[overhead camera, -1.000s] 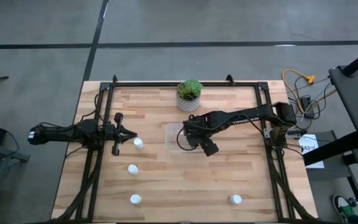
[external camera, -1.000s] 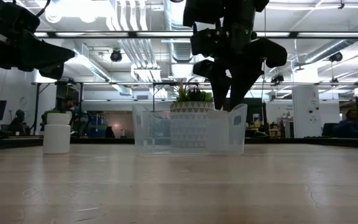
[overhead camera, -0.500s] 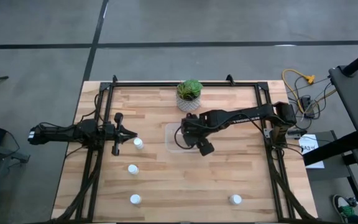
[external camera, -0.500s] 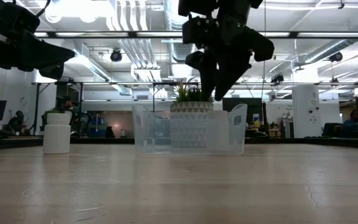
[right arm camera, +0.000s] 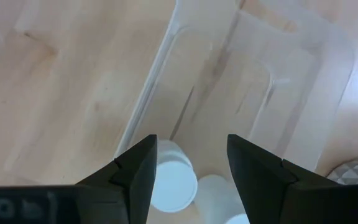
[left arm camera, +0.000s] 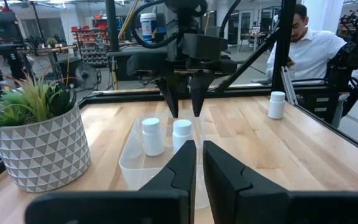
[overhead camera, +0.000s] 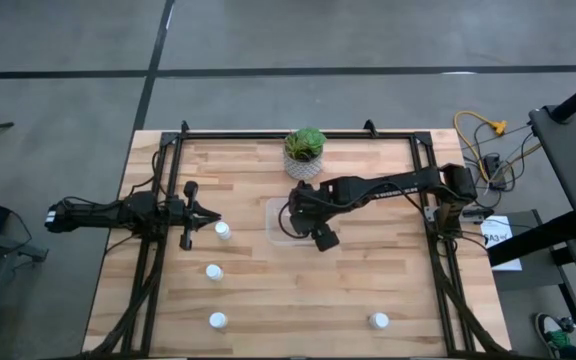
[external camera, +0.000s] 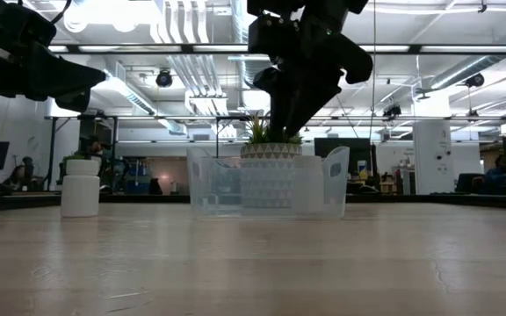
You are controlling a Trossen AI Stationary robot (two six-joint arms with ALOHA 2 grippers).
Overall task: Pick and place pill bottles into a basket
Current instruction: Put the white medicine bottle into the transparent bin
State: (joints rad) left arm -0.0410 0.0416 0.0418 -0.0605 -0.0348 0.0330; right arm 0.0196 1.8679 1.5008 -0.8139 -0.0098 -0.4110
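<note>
Unmoved over the last second, the left gripper point(overhead camera: 200, 214) waits at the table's left with fingers nearly closed on nothing, four pill bottles point(overhead camera: 222, 230) still loose on the wood. Right gripper point(overhead camera: 301, 216) has slid leftward over the basket point(left arm camera: 129, 163), jaws spread and empty above two bottles point(left arm camera: 152, 135) standing inside, so another pick comes next. Partly readable writing on a white card beside the table's right edge.
</note>
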